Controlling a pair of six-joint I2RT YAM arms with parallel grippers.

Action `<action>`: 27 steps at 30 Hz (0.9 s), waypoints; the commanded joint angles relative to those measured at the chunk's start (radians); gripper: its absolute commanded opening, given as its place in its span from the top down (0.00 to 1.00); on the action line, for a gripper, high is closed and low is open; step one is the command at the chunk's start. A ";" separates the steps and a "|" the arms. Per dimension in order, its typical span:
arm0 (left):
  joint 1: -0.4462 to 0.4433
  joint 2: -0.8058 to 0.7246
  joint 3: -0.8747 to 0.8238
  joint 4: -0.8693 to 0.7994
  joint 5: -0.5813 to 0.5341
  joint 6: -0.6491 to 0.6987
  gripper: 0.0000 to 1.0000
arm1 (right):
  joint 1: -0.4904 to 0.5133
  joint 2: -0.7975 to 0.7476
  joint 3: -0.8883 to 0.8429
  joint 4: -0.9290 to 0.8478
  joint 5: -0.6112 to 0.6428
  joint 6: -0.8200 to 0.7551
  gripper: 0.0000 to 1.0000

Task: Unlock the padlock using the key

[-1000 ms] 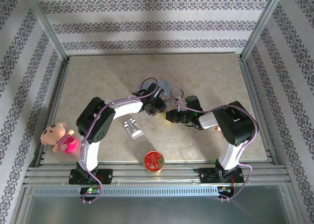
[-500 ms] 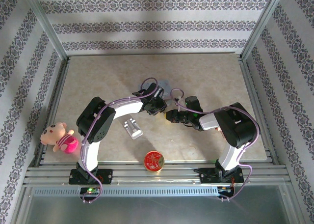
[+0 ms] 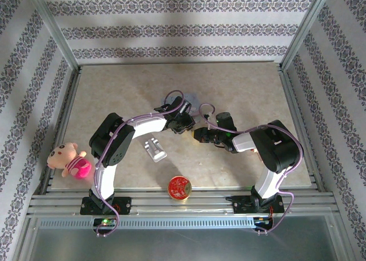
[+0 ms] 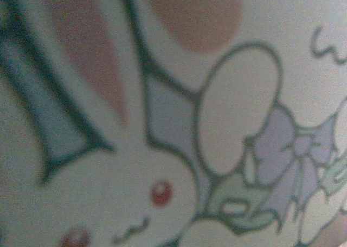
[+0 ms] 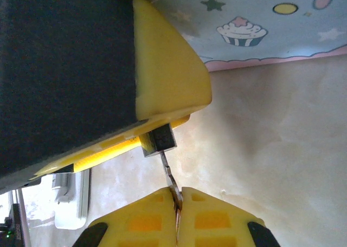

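The padlock (image 5: 159, 139), a tiny dark block, sits pinched between the yellow fingers (image 5: 168, 68) of my left gripper (image 3: 186, 123). A thin metal key (image 5: 169, 174) runs from its lower face down into my right gripper (image 5: 178, 192), whose jaws are shut on the key's head. From above, the two grippers meet tip to tip at mid-table, the right gripper (image 3: 199, 135) just right of the left. The pastel cartoon-print tin box (image 5: 260, 25) lies right behind them. Its rabbit print (image 4: 162, 193) shows up close and blurred in the left wrist view, where the padlock is hidden.
A shiny silver block (image 3: 154, 149) lies on the table left of the grippers. A round red-and-gold tin (image 3: 179, 188) stands at the near edge. A pink plush toy (image 3: 70, 159) sits at the left edge. Metal frame posts border the table.
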State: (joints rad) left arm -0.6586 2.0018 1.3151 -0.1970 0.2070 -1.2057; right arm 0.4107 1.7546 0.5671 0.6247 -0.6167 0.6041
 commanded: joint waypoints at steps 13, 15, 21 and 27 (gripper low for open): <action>0.004 0.032 -0.016 -0.018 0.077 -0.034 0.95 | 0.013 -0.030 0.001 0.108 0.035 0.033 1.00; 0.004 0.034 -0.017 -0.014 0.083 -0.037 0.94 | 0.014 -0.030 0.005 0.107 0.035 0.033 1.00; 0.004 0.031 -0.022 -0.012 0.088 -0.037 0.94 | 0.014 -0.033 0.013 0.107 0.037 0.034 1.00; 0.002 0.026 -0.033 -0.007 0.094 -0.038 0.94 | 0.014 -0.038 0.026 0.104 0.040 0.037 1.00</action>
State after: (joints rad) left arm -0.6586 2.0033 1.3121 -0.1867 0.2173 -1.2098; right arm 0.4171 1.7542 0.5613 0.6483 -0.6018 0.6331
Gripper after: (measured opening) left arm 0.326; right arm 0.048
